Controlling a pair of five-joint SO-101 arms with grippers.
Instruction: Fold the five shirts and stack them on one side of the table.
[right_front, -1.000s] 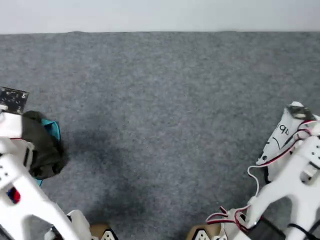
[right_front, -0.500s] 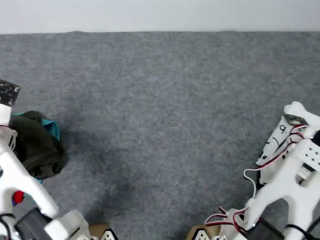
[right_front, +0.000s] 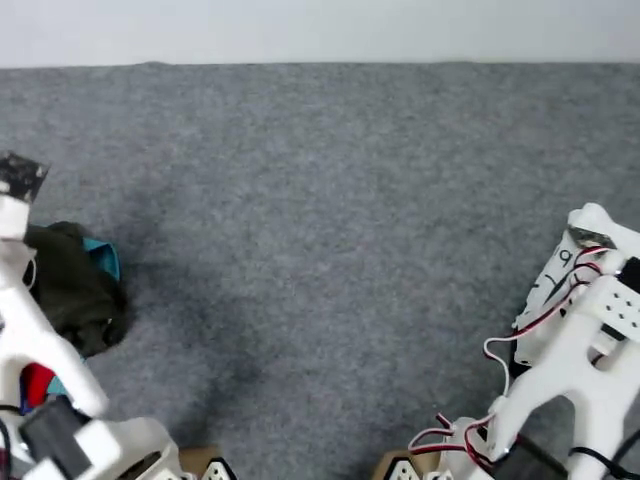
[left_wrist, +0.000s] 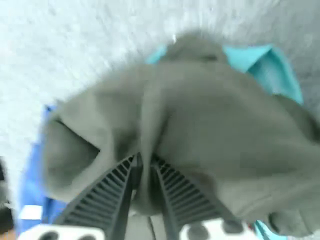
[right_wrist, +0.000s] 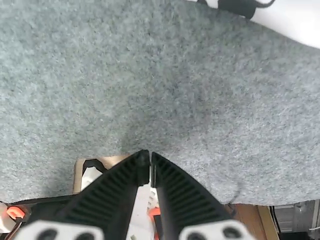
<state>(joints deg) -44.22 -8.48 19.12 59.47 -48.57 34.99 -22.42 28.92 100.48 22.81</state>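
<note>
Left gripper (left_wrist: 143, 161) — pinching olive shirt (left_wrist: 210, 135), teal shirt (left_wrist: 272, 67) beneath

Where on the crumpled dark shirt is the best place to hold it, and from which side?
Pinch the raised crease across the middle of the dark shirt, coming from above: it stands up from the heap, thin enough. The left tool is shut there.

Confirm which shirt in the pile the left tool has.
The dark olive-grey fabric shirt on top; the left tool is shut on its fold. The teal shirt lies underneath.
</note>
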